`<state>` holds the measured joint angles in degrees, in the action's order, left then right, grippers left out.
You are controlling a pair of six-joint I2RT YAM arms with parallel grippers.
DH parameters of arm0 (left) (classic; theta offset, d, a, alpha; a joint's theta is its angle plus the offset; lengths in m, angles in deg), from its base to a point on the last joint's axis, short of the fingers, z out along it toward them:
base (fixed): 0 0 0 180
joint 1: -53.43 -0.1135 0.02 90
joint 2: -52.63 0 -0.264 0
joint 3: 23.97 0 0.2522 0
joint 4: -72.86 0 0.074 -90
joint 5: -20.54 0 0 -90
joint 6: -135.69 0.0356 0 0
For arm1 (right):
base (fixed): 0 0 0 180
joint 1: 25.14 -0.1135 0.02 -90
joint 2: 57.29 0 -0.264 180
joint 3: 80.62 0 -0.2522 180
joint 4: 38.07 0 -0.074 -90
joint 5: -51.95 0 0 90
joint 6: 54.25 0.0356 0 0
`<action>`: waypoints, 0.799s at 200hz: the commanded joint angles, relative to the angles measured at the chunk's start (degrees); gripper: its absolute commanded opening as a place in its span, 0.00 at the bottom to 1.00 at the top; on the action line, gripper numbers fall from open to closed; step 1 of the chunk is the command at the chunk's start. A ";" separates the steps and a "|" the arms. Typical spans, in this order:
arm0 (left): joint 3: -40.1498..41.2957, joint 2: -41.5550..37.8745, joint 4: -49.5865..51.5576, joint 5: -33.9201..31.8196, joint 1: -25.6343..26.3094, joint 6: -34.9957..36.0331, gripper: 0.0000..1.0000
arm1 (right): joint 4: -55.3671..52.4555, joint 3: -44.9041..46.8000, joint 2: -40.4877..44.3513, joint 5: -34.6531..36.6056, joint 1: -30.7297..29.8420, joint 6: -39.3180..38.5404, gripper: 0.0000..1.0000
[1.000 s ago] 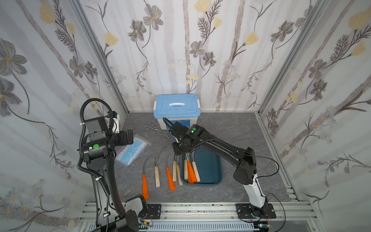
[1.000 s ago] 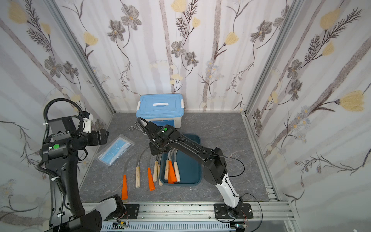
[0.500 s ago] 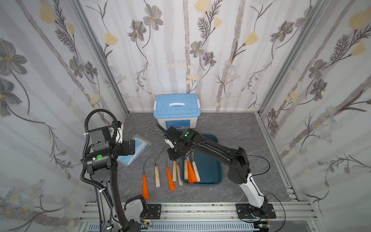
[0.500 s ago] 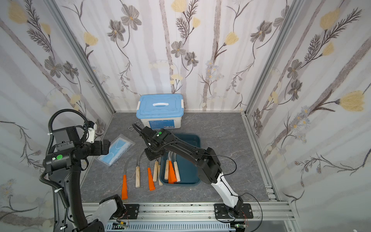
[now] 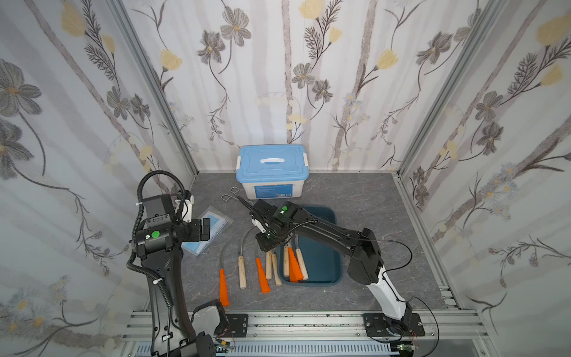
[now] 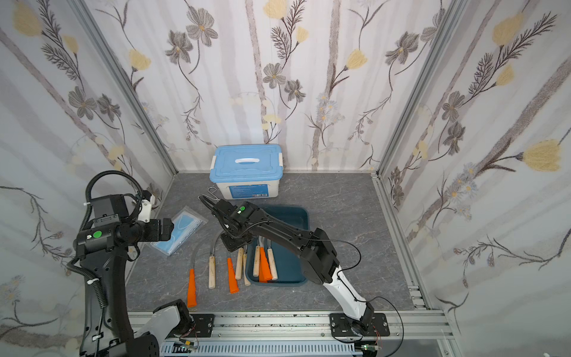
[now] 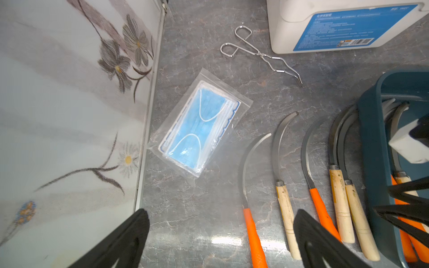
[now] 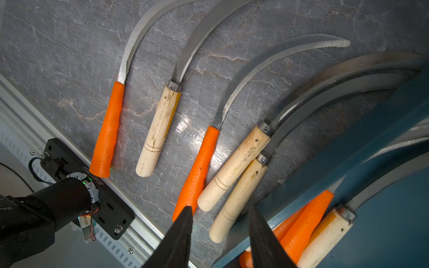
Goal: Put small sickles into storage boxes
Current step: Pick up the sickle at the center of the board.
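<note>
Several sickles (image 5: 295,265) in tray (image 5: 323,244); five more on tabletop (image 5: 370,197). Empty right tool (image 8: 220,207) half-spread above them; left tool (image 7: 220,210) spread wide.

Floral-papered walls (image 5: 278,77), grey marbled floor (image 5: 364,197), aluminium corner posts (image 5: 154,92), slotted metal rail (image 5: 309,321) along front

Bright, even, diffuse light; only faint soft shadows under the small sickles (image 5: 241,269) beside the teal tray (image 5: 324,262). White glare patches on the grey floor (image 8: 183,125) near the tray in both wrist views. Sharp mid-frame in both top views, bowed toward the edges. Out of focus: right gripper (image 8: 220,207), nearest tray rim.
</note>
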<state>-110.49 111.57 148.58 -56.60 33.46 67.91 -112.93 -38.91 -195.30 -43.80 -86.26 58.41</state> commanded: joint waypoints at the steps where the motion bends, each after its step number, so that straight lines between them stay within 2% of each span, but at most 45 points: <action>1: -0.34 1.32 6.68 2.72 0.19 -0.37 1.00 | 1.35 -0.82 0.55 2.09 0.52 1.47 0.42; 48: 3.39 1.09 7.86 -1.82 0.19 -1.49 1.00 | 0.99 -4.84 -1.61 -0.83 -0.10 4.80 0.44; 88: 5.96 0.79 3.81 -6.17 0.15 -7.18 1.00 | 1.15 -4.76 -2.09 -0.82 -0.68 6.86 0.44; 132: 7.43 1.09 -0.26 -7.84 -0.24 -13.27 1.00 | 1.59 -4.74 -2.87 0.20 -2.76 9.27 0.46; 160: 6.52 1.44 -0.57 -6.54 -0.29 -16.26 1.00 | 2.04 -4.67 -3.24 0.93 -3.98 10.54 0.45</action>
<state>-103.21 112.79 149.78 -63.37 33.22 56.04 -112.45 -43.31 -197.95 -43.96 -89.57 66.85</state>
